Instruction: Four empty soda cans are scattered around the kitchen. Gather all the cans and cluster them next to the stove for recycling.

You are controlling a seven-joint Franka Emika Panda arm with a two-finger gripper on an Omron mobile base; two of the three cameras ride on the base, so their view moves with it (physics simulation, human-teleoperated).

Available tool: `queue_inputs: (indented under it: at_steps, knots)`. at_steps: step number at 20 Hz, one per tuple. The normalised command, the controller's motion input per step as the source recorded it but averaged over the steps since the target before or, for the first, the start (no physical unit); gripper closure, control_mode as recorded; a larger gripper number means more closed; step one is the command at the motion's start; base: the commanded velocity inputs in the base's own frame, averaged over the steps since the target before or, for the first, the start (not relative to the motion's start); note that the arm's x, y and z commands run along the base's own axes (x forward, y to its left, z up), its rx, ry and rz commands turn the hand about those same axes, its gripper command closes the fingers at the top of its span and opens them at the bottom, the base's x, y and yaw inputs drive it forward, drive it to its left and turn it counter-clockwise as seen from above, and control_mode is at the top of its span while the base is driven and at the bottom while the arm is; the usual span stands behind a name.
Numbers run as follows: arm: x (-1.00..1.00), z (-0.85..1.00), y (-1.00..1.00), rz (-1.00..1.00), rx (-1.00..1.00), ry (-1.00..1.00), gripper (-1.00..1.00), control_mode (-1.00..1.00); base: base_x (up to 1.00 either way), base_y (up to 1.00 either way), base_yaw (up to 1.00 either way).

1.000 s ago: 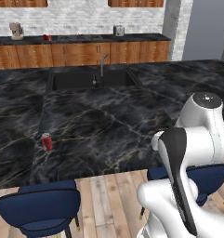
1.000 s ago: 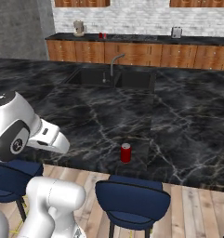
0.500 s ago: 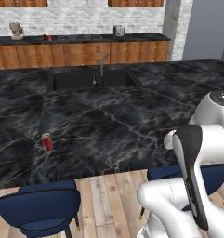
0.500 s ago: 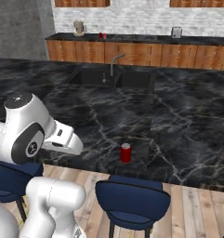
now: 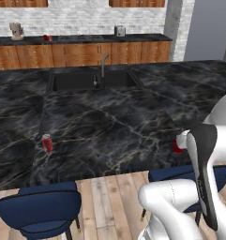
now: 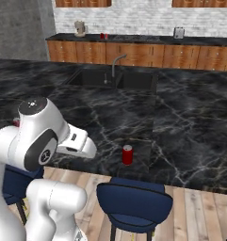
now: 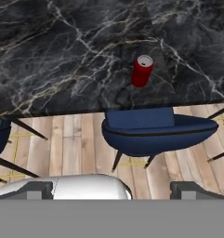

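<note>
A red soda can (image 7: 142,70) with a silvery top stands upright near the front edge of the black marble island; it is also the can (image 6: 127,155) just right of my hand. My gripper (image 7: 114,190) hovers open off the island's edge, short of this can, with its fingertips (image 7: 37,190) wide apart and nothing between them. A second can (image 5: 47,143) stands on the island's left part. My arm half hides the near can (image 5: 177,146) in the left base view. More small red cans (image 6: 103,36) sit on the far wall counter. The stove is out of view.
A blue stool (image 7: 155,130) stands on the wood floor right under the near can, another stool (image 5: 41,211) further left. The island holds a sink (image 5: 93,79) with a faucet (image 5: 104,63). A beige grinder (image 5: 15,30) and a toaster (image 5: 119,31) sit on the back counter.
My arm has swung forward and my hand has reached out to the right toward the near can. The cans and the base have stayed put; the gripper has stayed open.
</note>
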Motion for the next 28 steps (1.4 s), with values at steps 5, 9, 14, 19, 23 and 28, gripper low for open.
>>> queue_inputs:
  at_steps: [5,9,14,19,23,28]
  knots:
    - [0.00,0.00,-0.37,0.00,0.00,-0.02,-1.00,-1.00,0.00,0.00,0.00]
    - [0.05,0.00,-0.27,0.00,0.00,0.00,-1.00,-1.00,0.00,0.00,0.00]
    - [0.05,-0.05,-0.16,0.00,0.00,0.00,-1.00,-1.00,0.00,0.00,0.00]
    - [0.06,-0.14,-0.09,0.00,0.00,0.00,-1.00,-1.00,0.00,0.00,0.00]
    - [0.13,-0.07,-0.06,0.00,0.00,0.00,-1.00,-1.00,0.00,0.00,0.00]
    - [0.26,-0.01,-0.03,0.00,0.00,0.00,-1.00,-1.00,0.00,0.00,0.00]
